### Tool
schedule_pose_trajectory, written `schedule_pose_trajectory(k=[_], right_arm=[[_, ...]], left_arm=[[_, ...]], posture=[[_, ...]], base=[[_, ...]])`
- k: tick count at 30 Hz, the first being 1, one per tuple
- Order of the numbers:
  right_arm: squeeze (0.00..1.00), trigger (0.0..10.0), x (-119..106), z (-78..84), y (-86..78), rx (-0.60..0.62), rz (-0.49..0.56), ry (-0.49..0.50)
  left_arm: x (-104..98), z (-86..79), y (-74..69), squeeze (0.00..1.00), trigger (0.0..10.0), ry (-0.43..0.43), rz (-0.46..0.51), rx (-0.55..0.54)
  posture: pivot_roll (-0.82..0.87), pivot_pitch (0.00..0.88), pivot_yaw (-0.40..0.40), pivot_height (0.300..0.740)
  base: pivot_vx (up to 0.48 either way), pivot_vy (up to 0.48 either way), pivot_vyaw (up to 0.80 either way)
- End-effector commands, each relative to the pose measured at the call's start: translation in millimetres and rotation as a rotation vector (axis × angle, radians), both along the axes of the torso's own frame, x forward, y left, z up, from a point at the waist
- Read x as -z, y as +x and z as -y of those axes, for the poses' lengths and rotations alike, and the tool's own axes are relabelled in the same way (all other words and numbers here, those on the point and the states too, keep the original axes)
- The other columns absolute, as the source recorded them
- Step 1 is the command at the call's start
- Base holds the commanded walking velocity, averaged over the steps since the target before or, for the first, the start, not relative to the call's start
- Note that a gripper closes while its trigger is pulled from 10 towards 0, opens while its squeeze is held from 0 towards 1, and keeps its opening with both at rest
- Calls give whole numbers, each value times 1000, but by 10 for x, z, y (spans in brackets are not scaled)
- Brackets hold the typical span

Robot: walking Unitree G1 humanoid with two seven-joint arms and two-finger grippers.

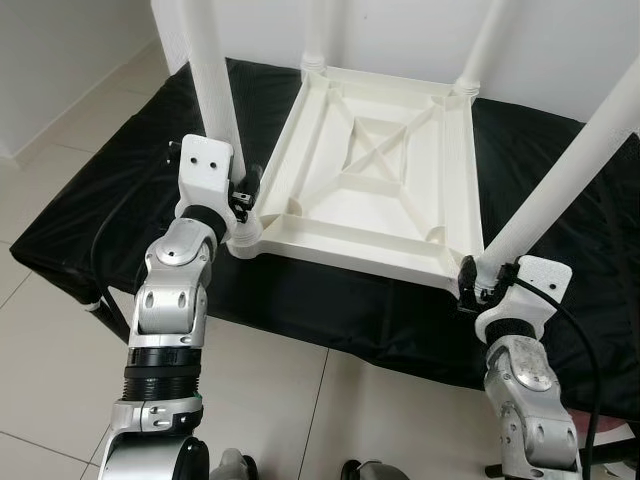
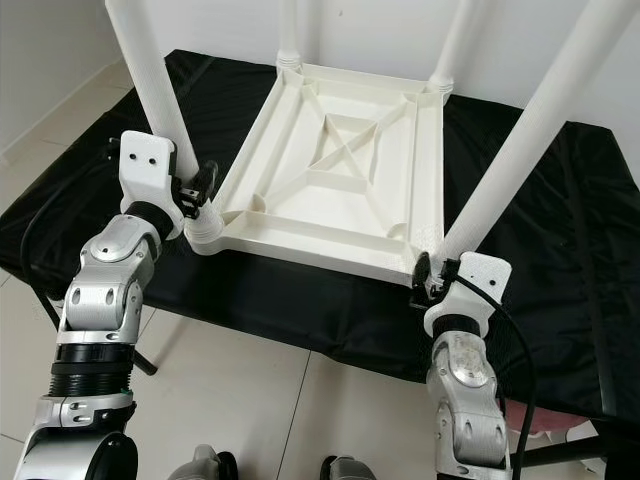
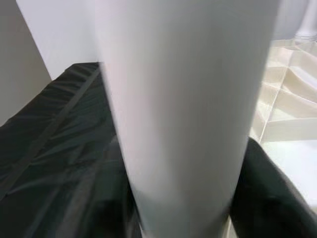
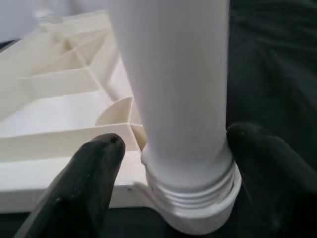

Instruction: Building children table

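**Both claws at near legs**

Upturned white table (image 1: pixel 380 180) lies on black-draped tabletop (image 1: pixel 90 200), four legs up. Left claw (image 1: pixel 243 193) pinches near-left leg (image 1: pixel 215 80); right claw (image 1: pixel 472 276) is open around near-right leg (image 1: pixel 560 165) just above its threaded socket. Risk: uneven twisting could cross-thread the leg or drag the table.

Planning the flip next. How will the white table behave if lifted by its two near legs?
Table is probably stiff: its underside is ribbed. Likely light for its size, thin plastic. The smooth round leg between the right gripper fingers may slip or turn.
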State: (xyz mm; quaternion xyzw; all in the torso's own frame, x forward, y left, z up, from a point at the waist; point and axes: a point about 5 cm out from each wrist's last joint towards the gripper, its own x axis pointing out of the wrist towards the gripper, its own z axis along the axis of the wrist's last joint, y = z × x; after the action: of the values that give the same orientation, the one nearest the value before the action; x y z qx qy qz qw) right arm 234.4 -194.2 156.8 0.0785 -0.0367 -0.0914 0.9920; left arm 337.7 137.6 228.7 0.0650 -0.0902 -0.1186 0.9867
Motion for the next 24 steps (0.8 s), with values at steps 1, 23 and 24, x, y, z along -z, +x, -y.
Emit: schedule_pose_trajectory(k=[1,23,24], right_arm=[[0,10000,119,-112,-45,-85,-62,38],[0,10000,-129,-365,-442,-453,11,206],[0,10000,-133,-354,-444,-440,19,224]], left_arm=[[33,-41,1,0,0,-3,15,-80],[72,56,34,0,0,-3,15,-37],[75,60,37,0,0,-2,15,-36]], posture=[[-30,127,6,740],[-53,131,14,740],[-53,131,14,740]], base=[[0,0,0],[0,0,0],[0,0,0]])
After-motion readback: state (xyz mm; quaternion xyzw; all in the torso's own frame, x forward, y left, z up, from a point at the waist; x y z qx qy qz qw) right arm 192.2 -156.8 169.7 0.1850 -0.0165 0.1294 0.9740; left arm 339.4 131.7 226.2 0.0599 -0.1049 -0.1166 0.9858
